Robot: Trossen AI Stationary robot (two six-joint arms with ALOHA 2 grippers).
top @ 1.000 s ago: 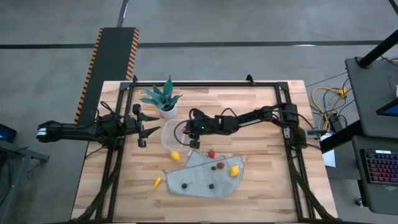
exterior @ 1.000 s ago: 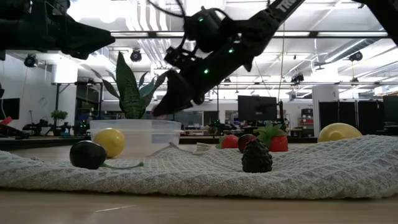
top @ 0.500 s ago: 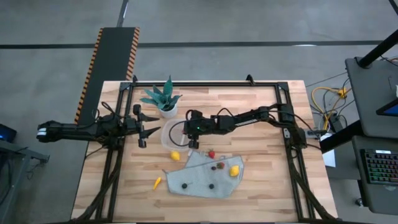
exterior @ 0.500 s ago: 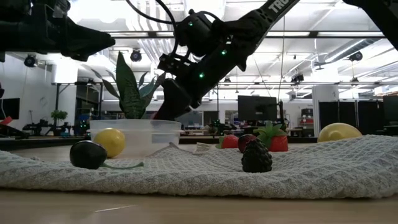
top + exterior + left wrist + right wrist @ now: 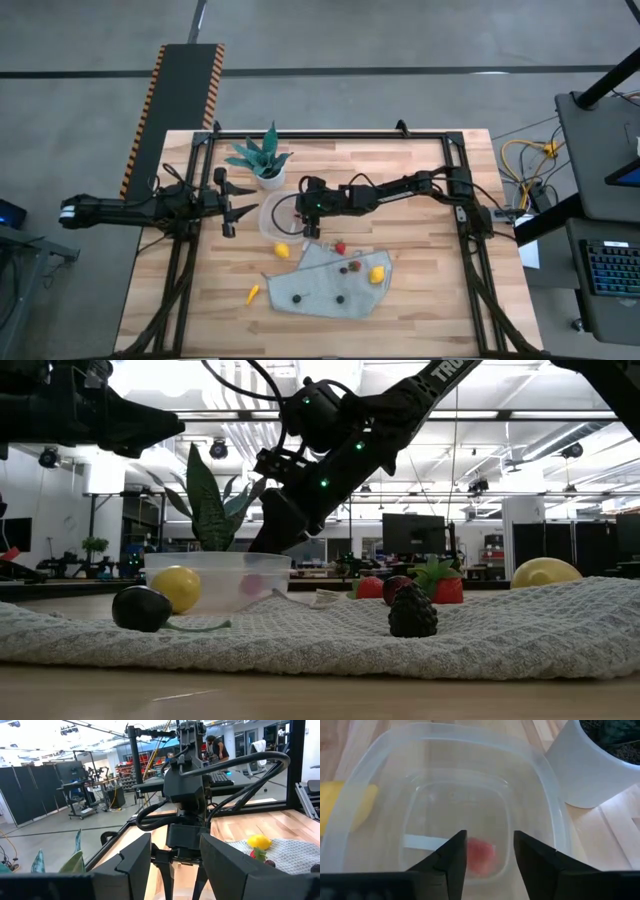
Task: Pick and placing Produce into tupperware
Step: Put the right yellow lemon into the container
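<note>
The clear tupperware [image 5: 277, 216] stands on the wooden table beside the potted plant. A red piece of produce [image 5: 481, 855] lies on its floor, and it also shows through the wall in the low view [image 5: 252, 586]. My right gripper [image 5: 490, 845] hangs open over the tupperware, slanting down from the table's right, with nothing between its fingers. A yellow piece [image 5: 282, 250] lies against the tupperware's near side. More produce, a red berry [image 5: 340, 247], dark berries [image 5: 352, 266] and a yellow piece [image 5: 376, 273], lies on a grey cloth [image 5: 320, 290]. My left gripper [image 5: 230, 207] waits open at the table's left.
A green spiky plant in a white pot [image 5: 266, 165] stands just behind the tupperware, close to my right gripper. A small orange piece [image 5: 253, 293] lies on bare wood left of the cloth. A black frame [image 5: 330, 135] runs around the table's edges.
My right gripper has moved a little toward the table's left over the tupperware and tipped farther down. It has let go of the red piece it held at its fingertips. That piece now lies on the tupperware's floor.
</note>
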